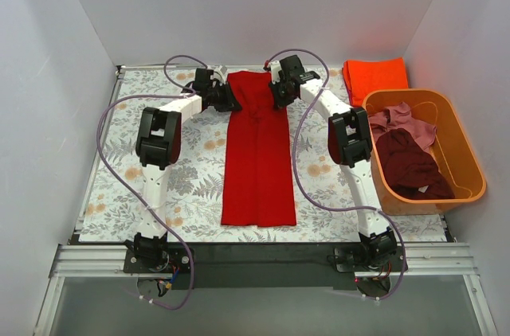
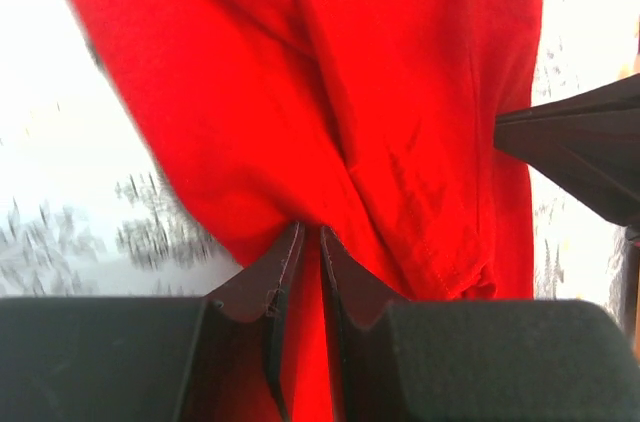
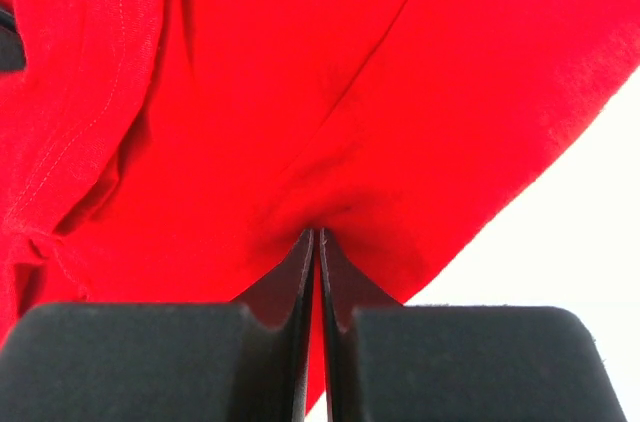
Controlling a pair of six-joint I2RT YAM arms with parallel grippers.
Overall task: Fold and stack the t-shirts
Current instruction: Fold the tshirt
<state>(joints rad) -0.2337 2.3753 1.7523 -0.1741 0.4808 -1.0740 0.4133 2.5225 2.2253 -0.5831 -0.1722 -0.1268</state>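
A bright red t-shirt [image 1: 257, 153] lies as a long narrow strip down the middle of the floral mat. My left gripper [image 1: 225, 97] is shut on its far left edge, seen in the left wrist view [image 2: 310, 232] with red cloth [image 2: 350, 92] pinched between the jaws. My right gripper [image 1: 276, 93] is shut on the far right edge, seen in the right wrist view [image 3: 316, 234] with the red cloth [image 3: 300, 92] clamped there. Both hold the far end low at the mat. An orange-red folded shirt [image 1: 374, 75] lies at the back right. Maroon [image 1: 410, 162] and dusty pink [image 1: 402, 119] shirts lie in the tub.
An orange plastic tub [image 1: 462, 149] stands at the right edge of the floral mat [image 1: 119, 185]. White walls enclose the back and sides. Purple cables [image 1: 111, 153] loop beside both arms.
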